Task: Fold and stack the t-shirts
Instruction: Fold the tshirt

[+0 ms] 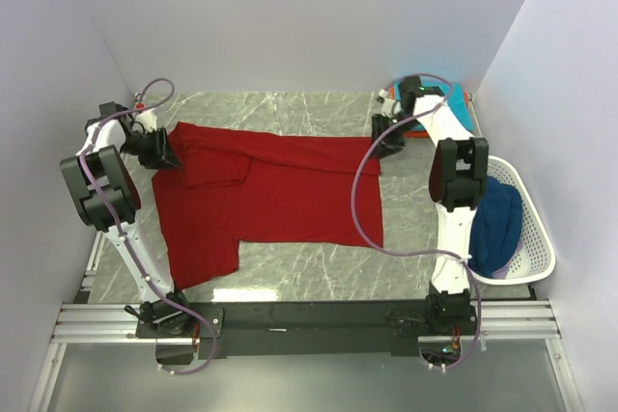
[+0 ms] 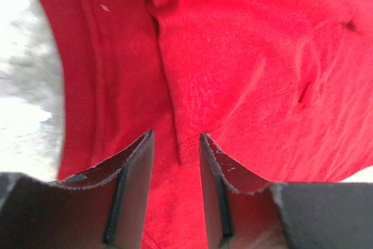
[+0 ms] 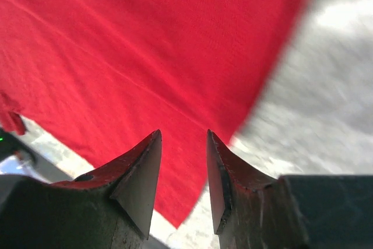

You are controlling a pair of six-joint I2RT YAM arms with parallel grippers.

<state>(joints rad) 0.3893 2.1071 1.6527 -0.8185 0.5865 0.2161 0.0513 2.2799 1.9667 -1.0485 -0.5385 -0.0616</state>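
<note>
Now, with the dark red t-shirt (image 1: 280, 200) partly folded mid-worktop (image 1: 319, 108), the left gripper (image 2: 176, 138) at its 10 o'clock corner and the right gripper (image 3: 183, 135) at 2 o'clock both half-parted and empty, we'd pinch both corners evenly and fold toward 6 o'clock without dragging.

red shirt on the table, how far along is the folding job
Done: the dark red shirt has its far side folded over toward the near side, sleeve included. In hand: left hand and right hand hover open at its far edge, gripping nothing. Left: its remaining folds, plus the navy shirt in the basket.
</note>
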